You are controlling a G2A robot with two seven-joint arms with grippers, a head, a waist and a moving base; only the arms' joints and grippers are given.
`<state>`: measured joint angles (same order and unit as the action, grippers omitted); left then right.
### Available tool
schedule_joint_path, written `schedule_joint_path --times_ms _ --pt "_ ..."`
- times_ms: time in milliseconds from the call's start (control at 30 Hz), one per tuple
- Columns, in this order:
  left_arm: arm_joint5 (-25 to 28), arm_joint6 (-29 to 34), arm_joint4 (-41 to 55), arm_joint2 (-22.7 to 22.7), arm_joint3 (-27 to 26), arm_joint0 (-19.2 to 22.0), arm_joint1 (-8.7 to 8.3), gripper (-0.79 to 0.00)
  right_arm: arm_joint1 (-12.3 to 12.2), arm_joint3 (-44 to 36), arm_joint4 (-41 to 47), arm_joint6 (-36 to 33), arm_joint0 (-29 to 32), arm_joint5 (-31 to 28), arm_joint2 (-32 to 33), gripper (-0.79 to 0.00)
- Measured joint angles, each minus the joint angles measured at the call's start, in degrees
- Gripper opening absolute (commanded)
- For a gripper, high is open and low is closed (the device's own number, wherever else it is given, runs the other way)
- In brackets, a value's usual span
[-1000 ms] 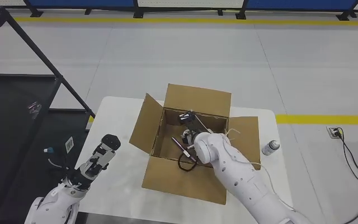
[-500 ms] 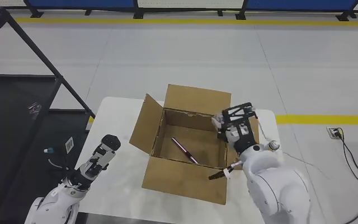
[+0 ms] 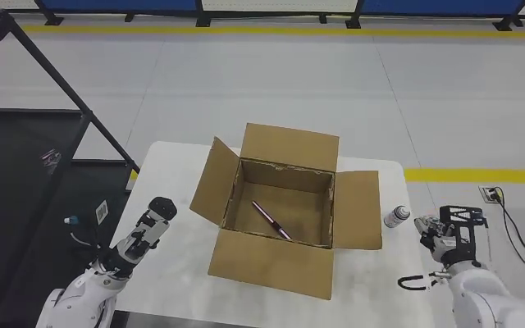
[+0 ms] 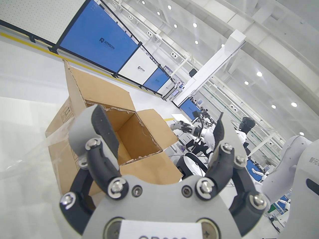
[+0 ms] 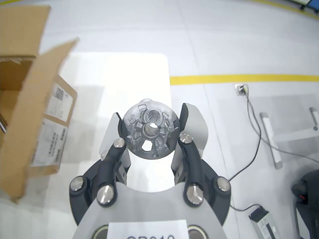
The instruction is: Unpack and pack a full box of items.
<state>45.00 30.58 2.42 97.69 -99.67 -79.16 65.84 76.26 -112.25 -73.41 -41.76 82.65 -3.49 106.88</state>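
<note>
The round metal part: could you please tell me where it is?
The round metal part is in the right gripper at the table's right edge, beside the small bottle, right of the box.

Pale glossy floor [image 3: 287, 74]. Yellow stripe [image 3: 463, 174] at mid right, another along top edge under blue panels [image 3: 115, 4]. Black-framed dark screen [image 3: 41, 156] at left. White table [image 3: 176, 176] at lower centre. Floor socket [image 3: 490, 193] far right. High white ceiling [image 4: 224, 13], round lights [image 4: 259, 74].
</note>
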Motion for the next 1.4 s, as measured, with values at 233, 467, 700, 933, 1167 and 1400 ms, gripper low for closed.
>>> schedule_joint_path --times_ms 233,467,700,933,1167,1400 --pt "0.0 0.0 0.0 0.0 0.0 0.0 0.00 0.000 -0.6 14.4 2.0 -0.7 -3.9 -4.4 -1.5 -0.785" --pt "0.0 0.0 0.0 0.0 0.0 0.0 0.00 0.000 -1.0 21.5 2.5 -0.3 -7.3 -6.5 -3.6 -0.413" --pt "0.0 0.0 0.0 0.0 0.0 0.0 0.00 0.000 -1.4 20.8 3.0 -0.3 -7.7 -6.3 -4.3 0.000" --pt "0.0 0.0 0.0 0.0 0.0 0.0 0.00 0.000 -1.9 11.9 3.6 -1.8 -6.5 -5.5 -3.6 0.000" --pt "-0.1 -0.1 -0.1 0.0 -0.1 0.0 0.00 0.000 -1.5 -8.0 6.0 3.1 -6.1 -2.1 -8.1 0.000" --pt "0.6 -4.7 -2.4 1.0 -0.8 -2.8 0.08 0.000 -0.5 -11.6 2.3 -3.3 -13.6 -7.8 -33.2 0.000"
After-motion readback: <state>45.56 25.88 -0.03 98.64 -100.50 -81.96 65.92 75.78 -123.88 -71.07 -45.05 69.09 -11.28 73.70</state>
